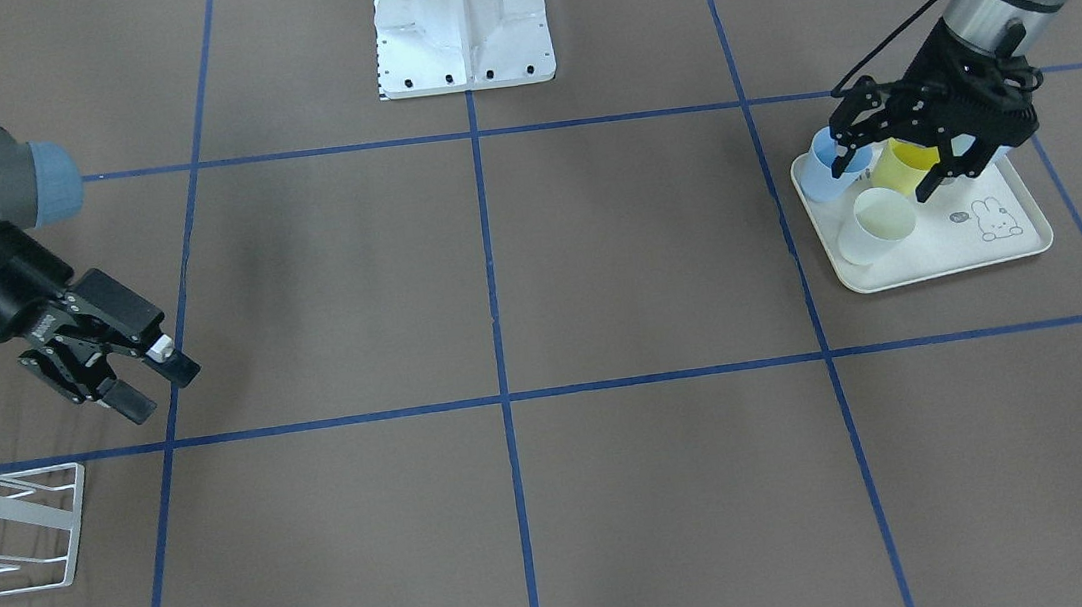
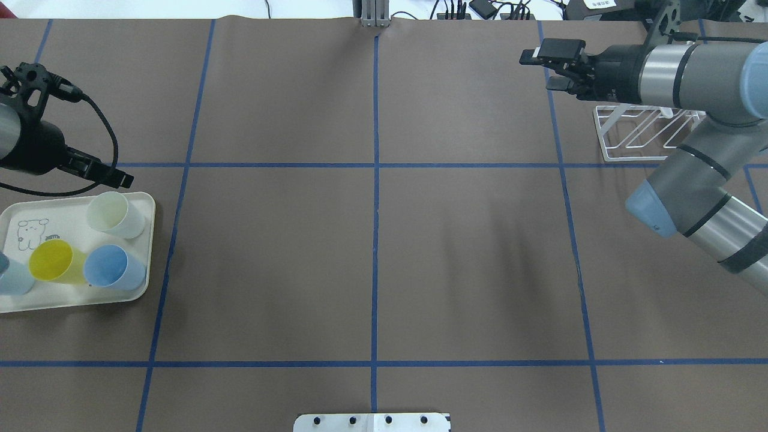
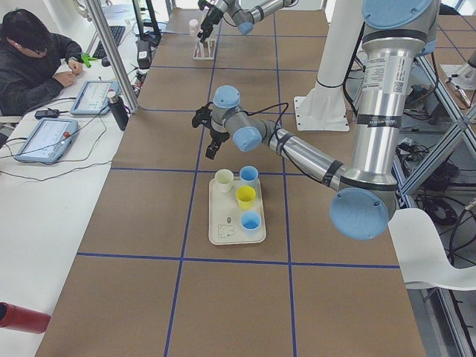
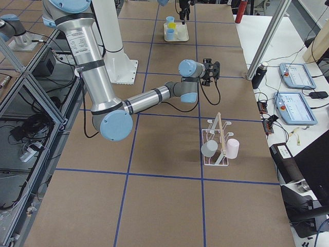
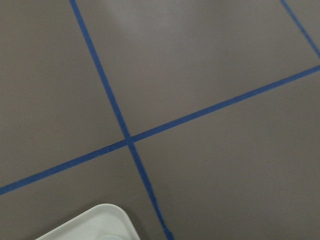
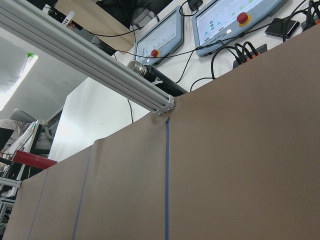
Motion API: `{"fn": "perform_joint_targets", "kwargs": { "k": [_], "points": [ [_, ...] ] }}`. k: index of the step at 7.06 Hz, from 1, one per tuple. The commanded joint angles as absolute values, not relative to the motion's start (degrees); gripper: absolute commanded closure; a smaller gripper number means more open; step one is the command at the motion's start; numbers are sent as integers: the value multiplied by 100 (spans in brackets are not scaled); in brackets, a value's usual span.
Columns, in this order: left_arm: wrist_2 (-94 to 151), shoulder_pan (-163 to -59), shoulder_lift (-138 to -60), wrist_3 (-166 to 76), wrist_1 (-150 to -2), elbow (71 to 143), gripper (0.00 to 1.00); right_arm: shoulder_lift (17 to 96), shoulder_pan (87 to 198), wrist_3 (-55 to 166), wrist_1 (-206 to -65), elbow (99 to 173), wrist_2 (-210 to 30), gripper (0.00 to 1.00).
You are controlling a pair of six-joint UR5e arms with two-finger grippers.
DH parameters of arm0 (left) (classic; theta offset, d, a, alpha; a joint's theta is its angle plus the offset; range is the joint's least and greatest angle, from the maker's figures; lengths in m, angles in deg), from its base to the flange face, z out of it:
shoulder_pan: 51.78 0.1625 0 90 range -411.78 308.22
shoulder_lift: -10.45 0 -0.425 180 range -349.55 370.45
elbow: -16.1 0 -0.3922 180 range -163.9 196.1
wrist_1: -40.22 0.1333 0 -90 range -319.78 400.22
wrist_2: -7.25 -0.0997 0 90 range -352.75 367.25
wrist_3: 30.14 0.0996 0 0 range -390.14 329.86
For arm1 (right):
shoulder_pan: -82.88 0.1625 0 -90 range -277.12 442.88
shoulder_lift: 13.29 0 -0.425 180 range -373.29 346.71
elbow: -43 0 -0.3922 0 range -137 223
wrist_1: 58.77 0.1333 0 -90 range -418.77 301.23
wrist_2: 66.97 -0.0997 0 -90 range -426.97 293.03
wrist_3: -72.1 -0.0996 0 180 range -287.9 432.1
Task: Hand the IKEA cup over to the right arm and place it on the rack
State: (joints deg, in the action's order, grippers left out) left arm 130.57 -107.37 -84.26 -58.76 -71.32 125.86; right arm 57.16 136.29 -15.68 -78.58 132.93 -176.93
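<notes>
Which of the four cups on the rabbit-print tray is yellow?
The yellow cup is the middle one of the row of three, flanked by blue cups; the cream cup stands apart from that row.

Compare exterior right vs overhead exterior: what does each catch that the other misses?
Only exterior right: a grey cup and a pink cup hanging on the rack, plus its wooden rod. In the overhead view the right arm covers that part of the rack.
Only overhead exterior: the animal print on the tray.
Both: the rack, the right hand, and the tray with its yellow cup.
</notes>
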Motion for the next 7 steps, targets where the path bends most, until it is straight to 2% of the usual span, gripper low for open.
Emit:
{"fn": "perform_joint_targets", "kwargs": {
  "k": [1, 2, 4, 7],
  "points": [
    [13012, -10733, -8429, -5407, -7123, 12106, 0, 5676, 13448, -1631, -7854, 13317, -17551, 0],
    [12994, -10741, -8429, -5196, -7123, 11983, 1, 5676, 13422, -1658, -7854, 13309, -17551, 0],
    [12916, -10768, -8429, -5097, -7114, 11877, 16, 5676, 13325, -1658, -7854, 13300, -17508, 0],
    [12783, -10724, -8473, -5097, -7114, 11762, 18, 5676, 13290, -1658, -7854, 13282, -17508, 0]
  ]
}}
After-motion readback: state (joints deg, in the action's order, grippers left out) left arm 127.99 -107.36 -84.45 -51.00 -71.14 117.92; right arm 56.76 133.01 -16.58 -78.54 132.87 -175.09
